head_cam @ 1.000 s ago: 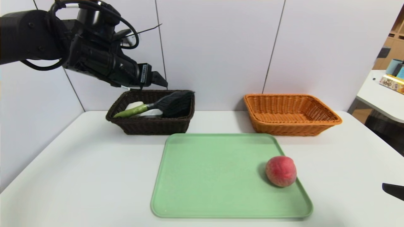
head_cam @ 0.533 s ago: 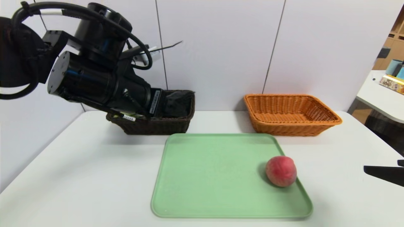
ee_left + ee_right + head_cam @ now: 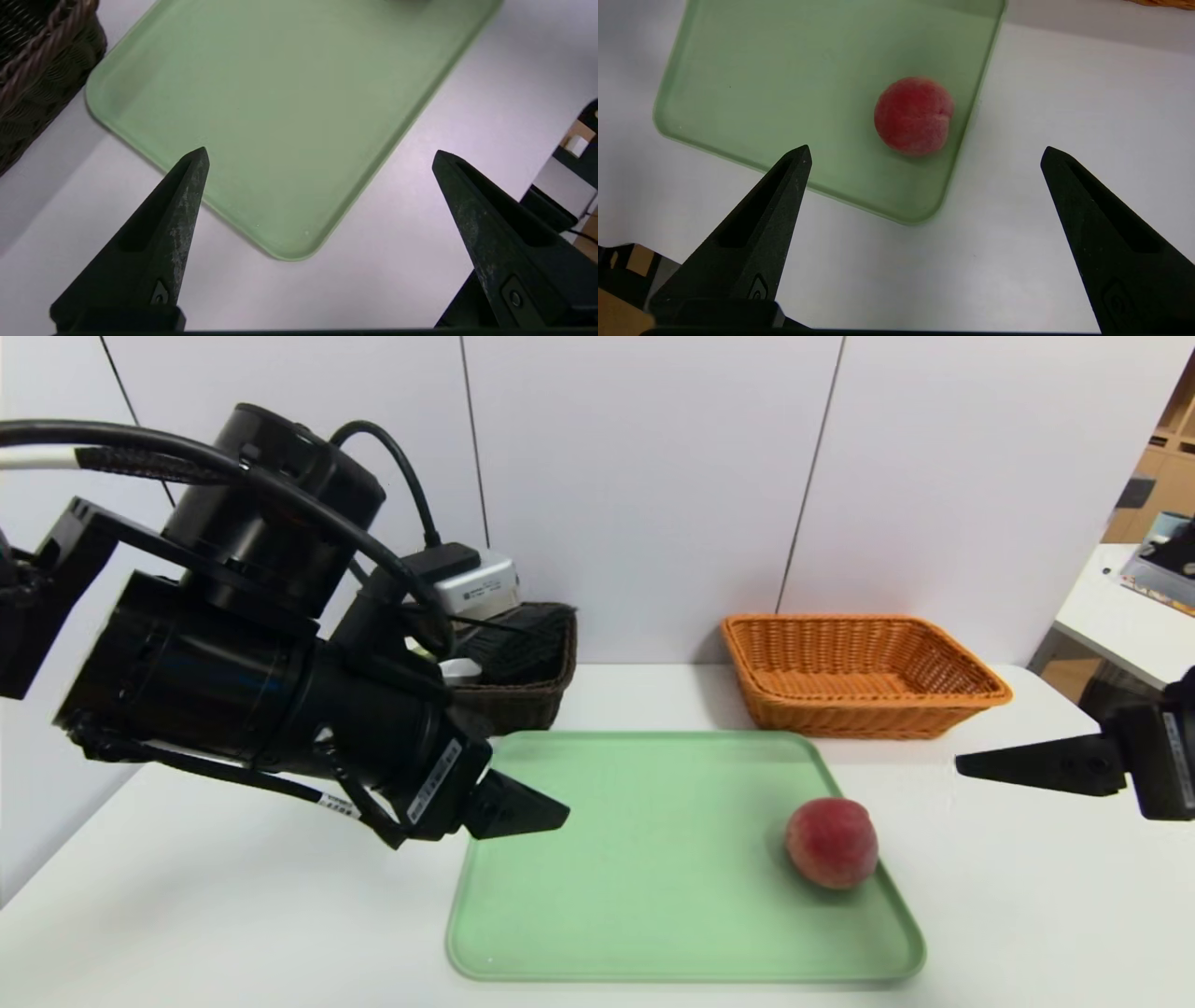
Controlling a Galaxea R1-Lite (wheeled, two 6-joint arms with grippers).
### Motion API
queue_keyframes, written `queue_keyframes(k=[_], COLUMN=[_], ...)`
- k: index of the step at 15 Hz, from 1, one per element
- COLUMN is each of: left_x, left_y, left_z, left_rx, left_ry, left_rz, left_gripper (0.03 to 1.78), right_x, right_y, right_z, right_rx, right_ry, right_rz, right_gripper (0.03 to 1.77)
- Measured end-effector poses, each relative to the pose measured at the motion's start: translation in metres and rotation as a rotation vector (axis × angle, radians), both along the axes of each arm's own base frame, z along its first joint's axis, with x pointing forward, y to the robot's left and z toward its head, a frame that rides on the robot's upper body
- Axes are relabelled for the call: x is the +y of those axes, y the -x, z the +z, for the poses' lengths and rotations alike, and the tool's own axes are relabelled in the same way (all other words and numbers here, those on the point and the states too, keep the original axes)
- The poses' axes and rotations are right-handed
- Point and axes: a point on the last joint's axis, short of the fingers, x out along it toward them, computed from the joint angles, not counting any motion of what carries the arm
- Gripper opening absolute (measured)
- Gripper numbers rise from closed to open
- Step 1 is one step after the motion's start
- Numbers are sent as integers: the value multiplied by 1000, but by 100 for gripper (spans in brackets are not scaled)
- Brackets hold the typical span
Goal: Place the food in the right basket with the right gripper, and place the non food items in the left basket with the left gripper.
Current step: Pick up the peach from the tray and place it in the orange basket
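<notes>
- The peach lies on the green tray, near the tray's right edge; it is to the left of the right claw and does not touch it.
- The right claw is released, its two fingers standing wide apart, with nothing between them. It hangs above the tabletop, near the tray's right side.
- The left claw is also released and holds nothing; it is over the left side of the tray, well apart from the peach.
- The orange basket stands on the tabletop, farther from the robot than the right claw, with no thing seen inside it.
- The dark basket stands farther from the robot than the left claw, and the left arm hides part of it.
- In this dark basket I can see the dark bristles of a brush and a white object, both behind the left claw.
- Beyond both claws, pale panels rise behind the tabletop.
</notes>
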Motion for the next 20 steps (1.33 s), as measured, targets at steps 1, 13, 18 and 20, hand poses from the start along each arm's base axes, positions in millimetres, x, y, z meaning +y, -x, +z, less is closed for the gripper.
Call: queue_keyframes(k=[1,13,18,20], left_x=[0,-6,-6,-6], left_y=[1,-7,-7,-7], left_z=[-1,-10,-13,-13], left_rx=[-8,-37,-37,-38], left_ry=[-5,6,-4,-4], left_rz=[-22,-26,-33,-34], left_gripper=[169,169,169,169], right_x=[4,64,71,72], right_y=[-7,-67,-78,-81], right_z=[1,-37,-53,-56], right_rx=[16,294,329,338], right_ry=[1,150,227,237], right_rz=[5,118,88,87], right_gripper=[170,170,170,170])
